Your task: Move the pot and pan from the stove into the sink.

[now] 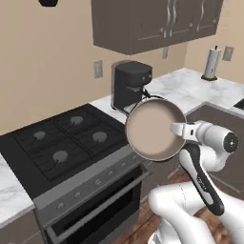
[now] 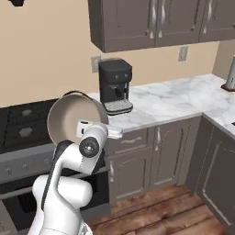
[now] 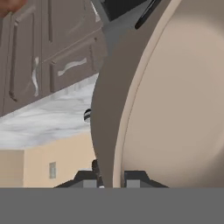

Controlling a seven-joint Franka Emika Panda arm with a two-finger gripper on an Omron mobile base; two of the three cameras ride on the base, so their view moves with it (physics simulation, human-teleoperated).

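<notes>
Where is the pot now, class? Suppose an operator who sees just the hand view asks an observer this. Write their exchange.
Observer: The pot hangs in the air by the right front corner of the stove, touching no grate.
Operator: Is it level?
Observer: No, it is tipped on its side, mouth towards the base cameras. The gripper is clamped on its rim.
Operator: What is behind it?
Observer: A coffee machine stands on the counter right of the stove, close behind the pot.
</notes>
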